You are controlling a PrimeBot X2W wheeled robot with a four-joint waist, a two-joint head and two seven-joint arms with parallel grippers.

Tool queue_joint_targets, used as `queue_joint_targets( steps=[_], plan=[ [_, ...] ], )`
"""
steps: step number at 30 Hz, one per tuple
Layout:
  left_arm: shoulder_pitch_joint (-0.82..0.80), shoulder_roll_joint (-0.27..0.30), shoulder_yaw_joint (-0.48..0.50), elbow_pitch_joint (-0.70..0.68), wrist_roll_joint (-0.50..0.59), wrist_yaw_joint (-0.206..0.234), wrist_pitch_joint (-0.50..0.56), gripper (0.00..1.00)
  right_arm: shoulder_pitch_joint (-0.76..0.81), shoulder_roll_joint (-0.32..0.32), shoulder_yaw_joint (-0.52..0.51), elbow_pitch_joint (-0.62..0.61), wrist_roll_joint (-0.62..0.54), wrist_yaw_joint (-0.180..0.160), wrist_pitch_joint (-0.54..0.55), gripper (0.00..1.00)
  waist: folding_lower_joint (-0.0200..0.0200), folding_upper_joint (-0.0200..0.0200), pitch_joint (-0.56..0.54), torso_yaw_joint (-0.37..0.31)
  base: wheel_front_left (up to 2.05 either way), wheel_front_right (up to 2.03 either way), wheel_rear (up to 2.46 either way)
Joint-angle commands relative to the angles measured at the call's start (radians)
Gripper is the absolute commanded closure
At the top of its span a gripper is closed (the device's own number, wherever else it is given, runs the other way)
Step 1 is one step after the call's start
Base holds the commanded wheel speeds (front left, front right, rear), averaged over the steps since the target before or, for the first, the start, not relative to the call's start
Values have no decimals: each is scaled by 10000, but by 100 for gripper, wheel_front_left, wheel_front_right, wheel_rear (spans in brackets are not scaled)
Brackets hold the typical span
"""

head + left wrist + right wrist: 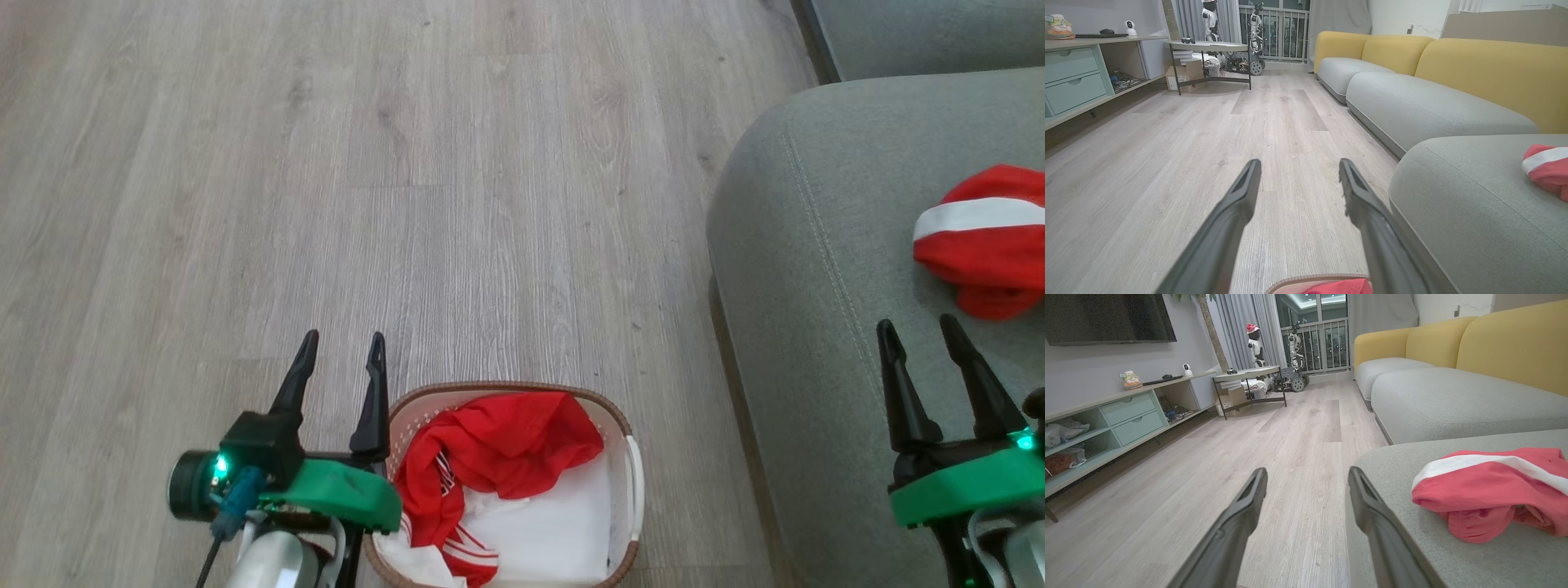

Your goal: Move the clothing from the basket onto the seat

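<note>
**Part moved, part not**

Head view, L to R. The L gripper (344,336) is at lower left. Its two dark fingers are spread apart w/ nothing btwn them, tips over the wood floor (326,163), right finger just beside the left rim of the basket (633,482).

The basket stands on the floor at bottom centre: white perforated plastic, brown woven rim, white handle on its right side. Inside, red clothing (506,445) is bunched across the upper left, w/ thin white stripes showing lower down. Could be one jersey or two; the folds hide it. A flat white liner sheet (563,523) shows in the basket's lower right.

A strip of floor separates the basket from the seat (808,269), a grey-green cushion w/ rounded corner & stitched seam that takes the right side. On it, at the right edge of the view, lies a crumpled red jersey (988,237) w/ a broad white band.

The R gripper (917,324) is at lower right, over the seat. Fingers are apart & empty, tips near the jersey but clear of it.

L wrist view, L to R: a shelf unit (1069,77) w/ mint drawers, a round table (1208,45), then yellow sofa backrests (1490,69) behind more grey cushions.
</note>
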Motion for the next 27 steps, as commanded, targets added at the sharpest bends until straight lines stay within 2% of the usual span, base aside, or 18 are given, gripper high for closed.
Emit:
queue_joint_targets(
  steps=[1, 18, 27],
  plan=[
    [-289, 0, 432, -272, 91, -42, -95, 0, -242, -227, 146, -352, 24, -4, -93, 0, 1, 0, -2, -12, 0, 0, 0],
    [-273, -389, 1177, -55, 600, -679, -95, 0, -425, -284, 356, -385, 169, -4, -93, 0, 1, 0, 214, -227, 0, 0, 0],
    [-810, -635, 958, 303, 732, -731, -95, 0, -830, -566, 370, -602, 468, -4, -93, 0, 1, 0, 1090, -448, 0, 0, 0]
  ],
)
